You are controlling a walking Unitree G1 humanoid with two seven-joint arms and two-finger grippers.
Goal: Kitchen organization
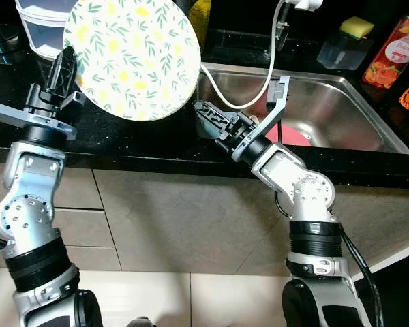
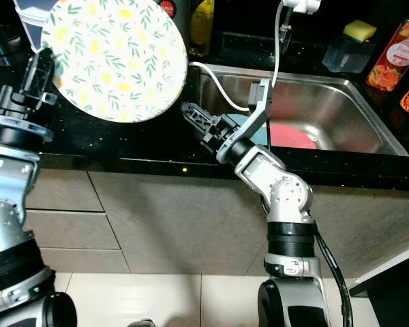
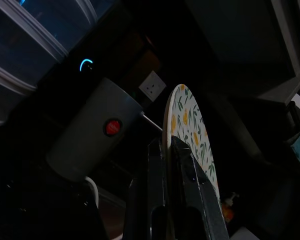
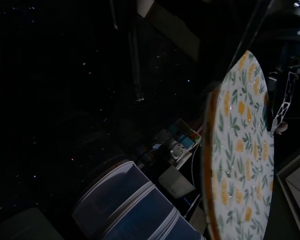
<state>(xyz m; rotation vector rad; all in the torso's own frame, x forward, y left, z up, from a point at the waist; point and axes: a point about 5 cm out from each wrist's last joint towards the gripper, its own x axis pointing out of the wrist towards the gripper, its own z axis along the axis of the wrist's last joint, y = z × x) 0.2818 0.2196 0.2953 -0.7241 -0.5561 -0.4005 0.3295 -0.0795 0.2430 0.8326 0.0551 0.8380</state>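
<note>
Right gripper (image 1: 202, 114) low over the black speckled counter (image 1: 123, 139) edge, its 2 black fingers wide open, holding nothing, left gripper (image 1: 66, 63) clamped on the rim of a round white plate with yellow-and-green leaf print (image 1: 133, 54), plate raised and tilted above the counter, stainless steel sink (image 1: 341, 109) beyond, red dish (image 1: 293, 134) inside

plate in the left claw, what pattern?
The plate is white with yellow lemons and green leaves, clearest in the left eye view, held by the left claw.
</note>
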